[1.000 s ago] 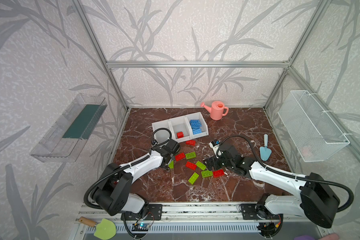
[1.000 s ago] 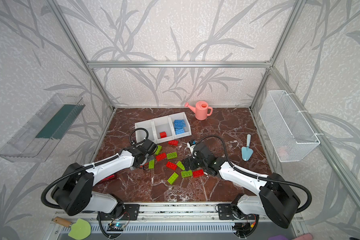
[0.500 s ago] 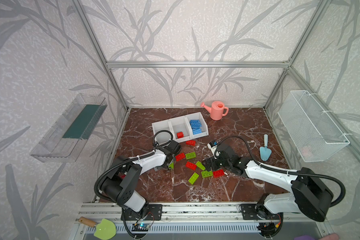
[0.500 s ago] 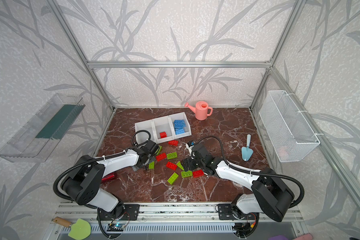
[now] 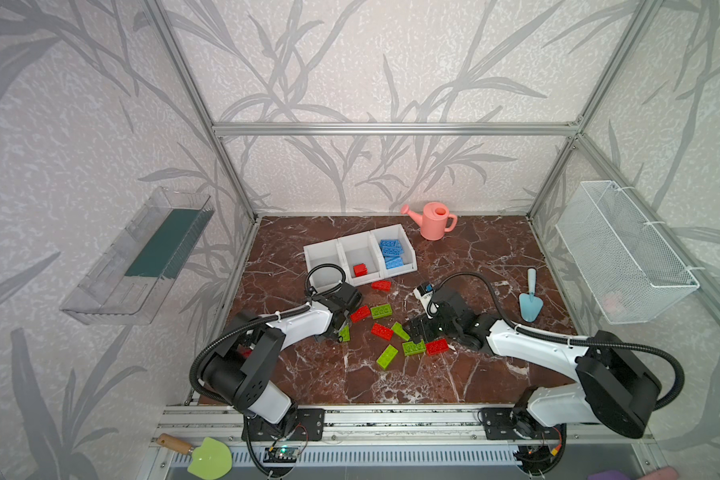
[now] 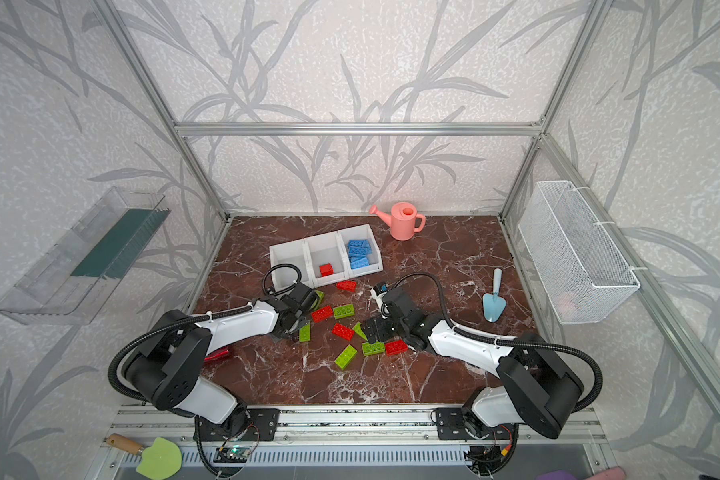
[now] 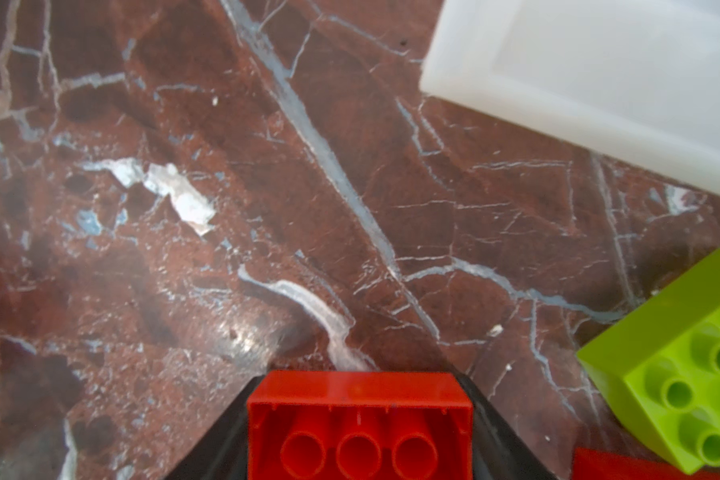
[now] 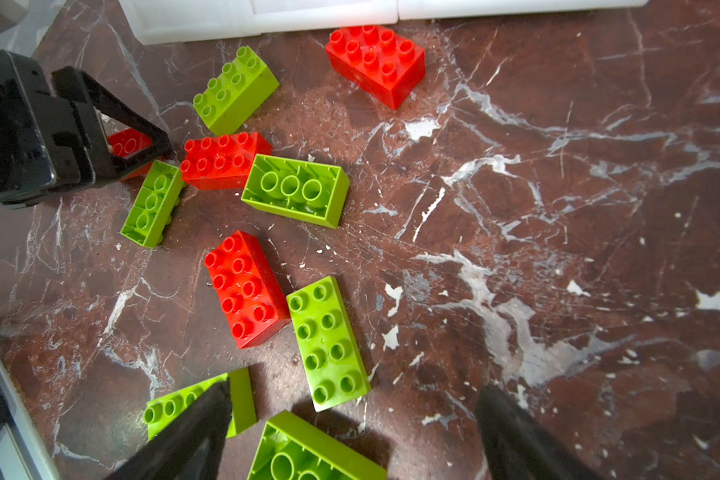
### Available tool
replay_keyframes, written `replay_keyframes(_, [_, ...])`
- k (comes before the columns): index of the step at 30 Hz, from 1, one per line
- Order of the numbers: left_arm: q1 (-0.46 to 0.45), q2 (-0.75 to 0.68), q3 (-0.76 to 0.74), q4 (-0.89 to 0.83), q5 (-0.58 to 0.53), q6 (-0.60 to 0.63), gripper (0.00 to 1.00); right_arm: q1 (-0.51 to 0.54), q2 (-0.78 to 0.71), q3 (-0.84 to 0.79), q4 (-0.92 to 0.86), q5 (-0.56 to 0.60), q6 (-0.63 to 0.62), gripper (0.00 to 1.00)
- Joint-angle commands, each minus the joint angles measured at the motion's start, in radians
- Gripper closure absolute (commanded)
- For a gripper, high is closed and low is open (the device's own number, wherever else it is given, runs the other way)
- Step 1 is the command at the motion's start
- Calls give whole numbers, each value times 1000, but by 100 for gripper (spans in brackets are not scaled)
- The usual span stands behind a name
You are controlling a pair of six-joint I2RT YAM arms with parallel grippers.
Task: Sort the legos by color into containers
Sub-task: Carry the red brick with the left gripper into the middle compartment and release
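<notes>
The table [image 5: 474, 257] is a dark red, marble-patterned slab with white veining. The containers [image 5: 321, 254], three white bins joined in a row, rest toward the rear left. A pink watering can [image 5: 433, 222] stands upright at the rear centre. A blue trowel [image 5: 530, 301] lies flat near the right edge. Loose legos [image 5: 382, 331], red and lime green, lie scattered at the centre. One red brick [image 5: 381, 285] lies just in front of the bins.
</notes>
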Motion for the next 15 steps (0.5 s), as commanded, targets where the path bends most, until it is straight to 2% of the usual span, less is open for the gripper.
replay_keyframes(1, [7,-54,0,-65,-39,-3,41,2,2,1,17,-9,8,7])
replay_keyframes(9, [7,-173,104,-195,-114,66,43,2,-16,-5,24,-26,26,8])
replay_keyframes(15, [8,-164,288,-275,-123,191,43,2,-54,-24,33,-21,35,8])
